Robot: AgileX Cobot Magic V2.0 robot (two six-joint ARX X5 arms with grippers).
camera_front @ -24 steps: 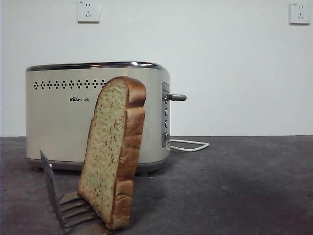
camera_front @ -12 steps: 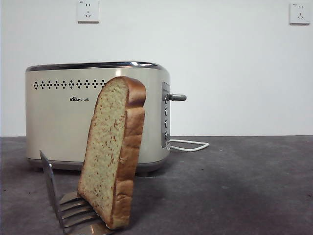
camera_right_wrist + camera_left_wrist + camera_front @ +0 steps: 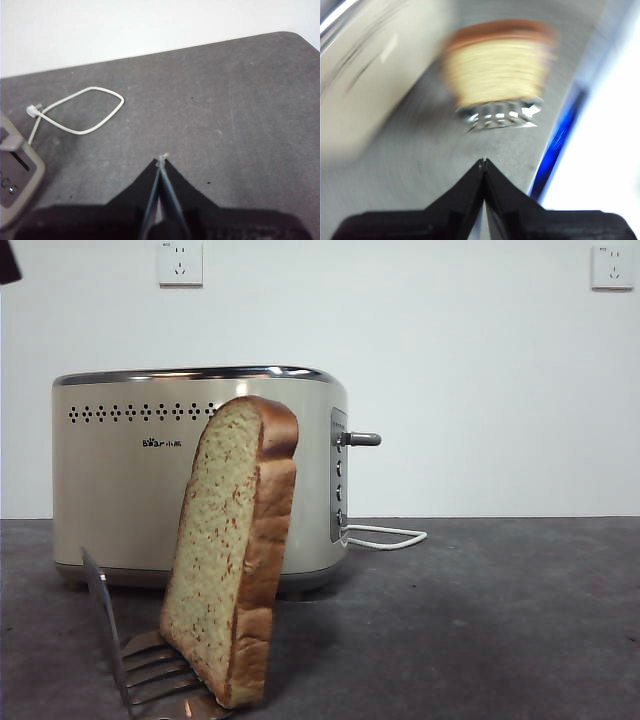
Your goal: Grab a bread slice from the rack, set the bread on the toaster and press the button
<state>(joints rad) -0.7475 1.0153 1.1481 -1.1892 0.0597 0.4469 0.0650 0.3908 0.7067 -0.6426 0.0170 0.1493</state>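
Observation:
The slice of bread [image 3: 232, 550] stands tilted in the steel rack [image 3: 140, 665] at the front of the table, its crumb face toward the left. Behind it sits the cream toaster [image 3: 130, 475] with its lever [image 3: 360, 439] and side buttons [image 3: 339, 490]. In the blurred left wrist view, my left gripper [image 3: 484, 162] is shut and empty, some way from the bread [image 3: 497, 62] and rack [image 3: 497, 115], with the toaster [image 3: 365, 85] alongside. A black tip [image 3: 8, 260] shows at the front view's top left corner. My right gripper [image 3: 162, 159] is shut and empty above bare table.
The toaster's white cord [image 3: 390, 536] loops on the table to its right, also visible as cord [image 3: 80, 112] in the right wrist view beside the toaster's side panel [image 3: 15, 172]. Two wall sockets [image 3: 180, 262] sit high on the back wall. A blue strip [image 3: 560, 140] runs along the table edge.
A black arm tip has appeared at the top left corner of the front view. The bread, rack and toaster have not moved.

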